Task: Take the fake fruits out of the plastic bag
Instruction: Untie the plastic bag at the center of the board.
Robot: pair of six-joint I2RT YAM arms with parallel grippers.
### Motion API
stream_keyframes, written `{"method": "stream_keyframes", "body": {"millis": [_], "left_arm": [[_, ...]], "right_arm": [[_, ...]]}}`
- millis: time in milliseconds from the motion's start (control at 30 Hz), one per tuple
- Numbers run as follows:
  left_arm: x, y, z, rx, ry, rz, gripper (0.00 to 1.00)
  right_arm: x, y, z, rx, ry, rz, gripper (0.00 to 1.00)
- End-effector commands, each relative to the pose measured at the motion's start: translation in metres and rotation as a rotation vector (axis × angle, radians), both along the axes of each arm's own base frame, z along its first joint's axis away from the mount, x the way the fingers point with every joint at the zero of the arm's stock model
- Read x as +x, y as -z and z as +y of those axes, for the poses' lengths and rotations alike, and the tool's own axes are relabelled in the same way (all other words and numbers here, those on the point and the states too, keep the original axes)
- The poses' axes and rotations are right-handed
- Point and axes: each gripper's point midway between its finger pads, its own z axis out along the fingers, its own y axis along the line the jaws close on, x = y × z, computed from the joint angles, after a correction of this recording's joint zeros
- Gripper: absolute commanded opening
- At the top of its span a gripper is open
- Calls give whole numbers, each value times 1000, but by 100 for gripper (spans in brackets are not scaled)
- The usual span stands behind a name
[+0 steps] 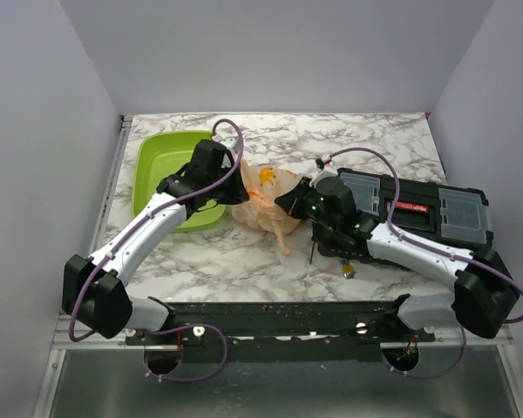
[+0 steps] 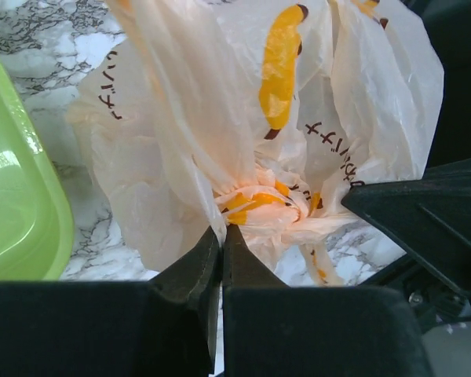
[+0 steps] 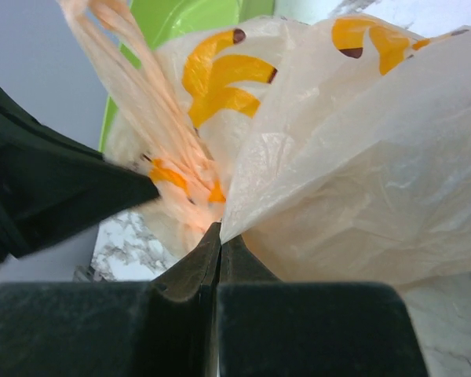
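Note:
The plastic bag (image 1: pixel 266 205), thin peach film with orange fruit prints, lies crumpled on the marble table between my two arms. My left gripper (image 1: pixel 237 179) reaches it from the left. In the left wrist view its jaws (image 2: pixel 221 230) are shut, pinching a fold of the plastic bag (image 2: pixel 180 118) beside the knotted bunch. My right gripper (image 1: pixel 290 198) comes from the right, and its jaws (image 3: pixel 220 229) are shut on an edge of the plastic bag (image 3: pixel 361 157). The fake fruits are hidden; only printed pictures show.
A lime-green tray (image 1: pixel 161 165) stands just left of the bag, behind my left wrist. A black toolbox (image 1: pixel 418 209) with clear lids sits at the right under my right arm. A small loose item (image 1: pixel 347 271) lies near the front.

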Motion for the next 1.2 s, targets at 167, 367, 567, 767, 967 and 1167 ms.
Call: {"method": "stream_keyframes", "body": {"millis": [167,367,567,767,967,1167], "left_arm": [[19,-12,24,-56,8,19,0],[7,-10,17,-81,92,35,0],[0,-15,12,-125,117,25,0],[-4,-15,8,-149,136,45,0],[-8,-20,3,-182,157,55,0],[-10,-16,-1,-197,166,83,0]], "right_arm": [[-15,28,-53,-226,68,-45,1],[-36,13,-41,-308,-159,-142,1],[-61,-4,-23,-355,-412,-170,28],[-71,-30,-28,-353,-432,-218,55],[-75,-43,-13,-277,-487,-252,68],[-58,-45,-2,-287,-470,-270,68]]}}
